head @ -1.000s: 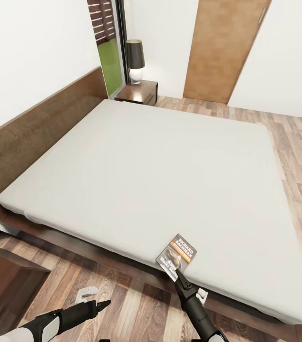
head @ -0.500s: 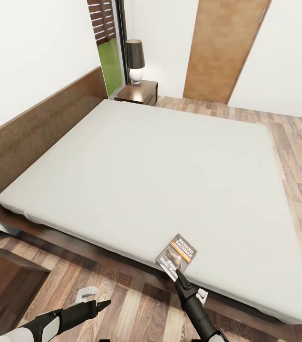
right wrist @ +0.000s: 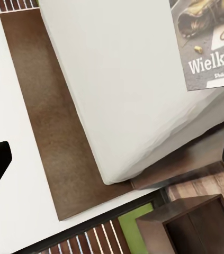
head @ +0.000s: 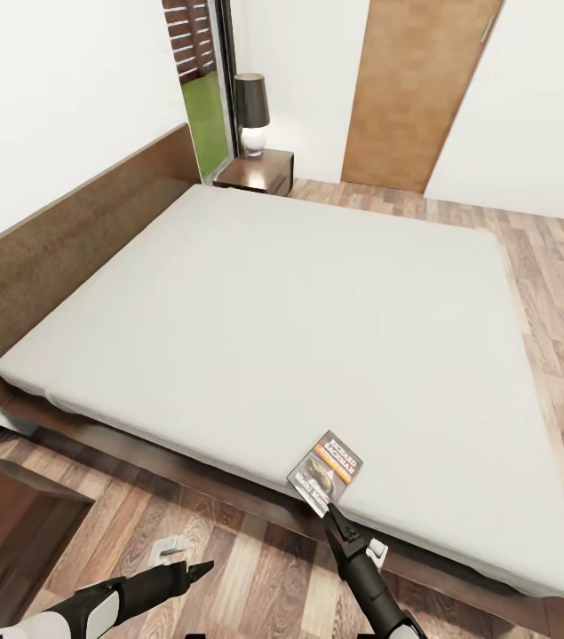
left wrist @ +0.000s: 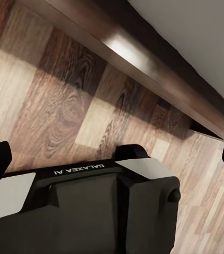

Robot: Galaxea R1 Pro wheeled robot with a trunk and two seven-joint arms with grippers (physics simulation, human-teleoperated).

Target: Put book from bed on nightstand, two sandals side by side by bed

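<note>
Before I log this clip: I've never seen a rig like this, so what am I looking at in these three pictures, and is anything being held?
It is a simulated two-armed robot in a bedroom. The large picture comes from a camera on its head, looking down over a bed with an off-white mattress. The other two come from cameras near each gripper, looking along its fingers.

A paperback book lies flat at the mattress's near edge. The right gripper reaches toward it, with its tip just short of the cover, and the right wrist view shows its dark fingers spread wide with the book ahead. The left gripper hangs open over the wood floor. Nothing is held. A nightstand carrying a lamp stands beyond the bed.
</note>
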